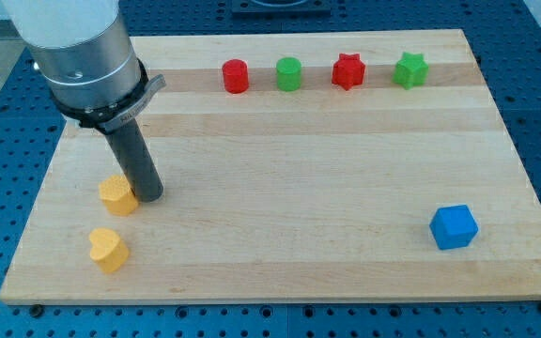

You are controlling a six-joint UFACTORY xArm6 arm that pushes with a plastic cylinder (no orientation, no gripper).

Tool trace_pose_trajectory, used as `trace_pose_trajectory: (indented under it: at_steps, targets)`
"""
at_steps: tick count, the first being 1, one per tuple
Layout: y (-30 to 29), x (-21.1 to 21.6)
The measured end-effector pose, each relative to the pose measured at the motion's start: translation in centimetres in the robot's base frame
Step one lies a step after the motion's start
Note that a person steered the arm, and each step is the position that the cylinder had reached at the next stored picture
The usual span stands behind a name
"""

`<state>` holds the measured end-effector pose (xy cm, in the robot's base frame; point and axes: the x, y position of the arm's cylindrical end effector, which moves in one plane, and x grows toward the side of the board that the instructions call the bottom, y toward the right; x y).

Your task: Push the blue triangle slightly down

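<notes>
My tip rests on the wooden board at the view's left, touching the right side of a yellow pentagon-like block. A yellow heart lies just below it. The only blue block in view is a blue cube at the view's lower right, far from my tip. No blue triangle shows; the arm's body hides part of the upper left corner.
Along the view's top stand a red cylinder, a green cylinder, a red star and a green star in a row. The board's edges border a blue perforated table.
</notes>
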<state>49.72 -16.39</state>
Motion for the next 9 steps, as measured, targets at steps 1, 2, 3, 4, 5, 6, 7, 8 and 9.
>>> trace_pose_trajectory:
  at_steps: [1, 2, 3, 4, 5, 6, 7, 8, 9]
  targets:
    - [0.0, -0.4]
    - [1.2, -1.8]
    - [2.2, -8.9]
    - [2.2, -15.7]
    - [1.8, -22.0]
    - [0.5, -27.3]
    - [-3.0, -30.6]
    - [-7.9, -30.6]
    - [-9.2, -29.7]
